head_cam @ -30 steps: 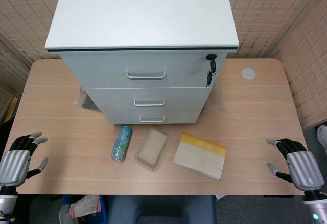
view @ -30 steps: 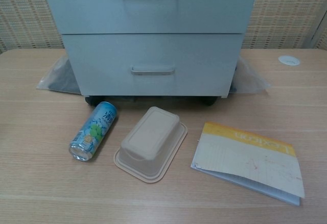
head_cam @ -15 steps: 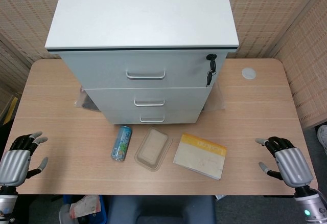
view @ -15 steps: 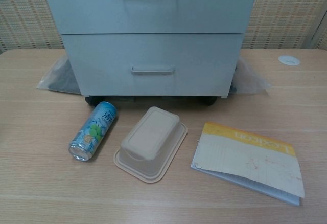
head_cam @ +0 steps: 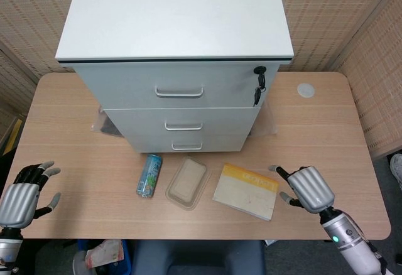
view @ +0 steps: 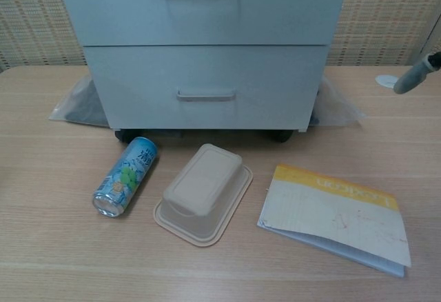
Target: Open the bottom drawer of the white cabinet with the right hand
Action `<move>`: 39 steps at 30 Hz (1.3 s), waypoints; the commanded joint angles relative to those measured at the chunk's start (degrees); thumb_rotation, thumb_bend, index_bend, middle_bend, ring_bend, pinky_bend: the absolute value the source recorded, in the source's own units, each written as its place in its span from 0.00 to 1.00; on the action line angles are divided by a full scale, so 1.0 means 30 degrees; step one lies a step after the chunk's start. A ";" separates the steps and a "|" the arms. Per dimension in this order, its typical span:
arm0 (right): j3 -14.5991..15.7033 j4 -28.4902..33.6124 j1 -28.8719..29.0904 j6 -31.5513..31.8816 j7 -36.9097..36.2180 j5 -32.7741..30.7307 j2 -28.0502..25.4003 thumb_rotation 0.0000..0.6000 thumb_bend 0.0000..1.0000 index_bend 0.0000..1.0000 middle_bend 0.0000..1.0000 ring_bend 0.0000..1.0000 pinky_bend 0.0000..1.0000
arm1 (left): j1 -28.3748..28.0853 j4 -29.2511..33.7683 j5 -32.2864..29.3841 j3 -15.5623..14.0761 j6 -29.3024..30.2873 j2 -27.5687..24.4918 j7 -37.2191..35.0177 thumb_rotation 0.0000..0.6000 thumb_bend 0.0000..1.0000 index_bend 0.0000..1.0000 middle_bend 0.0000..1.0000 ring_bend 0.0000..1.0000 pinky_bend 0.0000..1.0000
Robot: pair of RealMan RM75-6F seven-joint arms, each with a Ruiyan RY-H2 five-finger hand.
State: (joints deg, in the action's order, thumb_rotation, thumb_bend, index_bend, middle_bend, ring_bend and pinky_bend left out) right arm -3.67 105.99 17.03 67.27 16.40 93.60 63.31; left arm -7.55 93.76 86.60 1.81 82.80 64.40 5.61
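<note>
The right hand [head_cam: 309, 188] hangs over the near right part of the table, back of the hand up, fingers [head_cam: 276, 171] spread and pointing left with nothing in them; its wrist and forearm run off toward the lower right corner. In the chest view only one fingertip [view: 415, 74] pokes in at the right edge. The left hand [head_cam: 24, 194] sits at the near left corner, fingers apart, holding nothing.
</note>
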 commanded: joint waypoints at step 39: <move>-0.2458 -0.0543 0.8339 -0.3702 1.0887 -1.1758 0.7369 1.00 0.22 0.11 0.93 0.97 0.85 | -0.0364 -0.0079 0.0120 -0.0044 -0.0343 -0.0067 -0.0037 1.00 0.32 0.26 0.19 0.16 0.15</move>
State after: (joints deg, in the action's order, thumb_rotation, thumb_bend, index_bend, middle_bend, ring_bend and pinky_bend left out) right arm -11.02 104.58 41.69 56.02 48.78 58.67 85.12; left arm -8.64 93.53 86.97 1.68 81.77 64.20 5.51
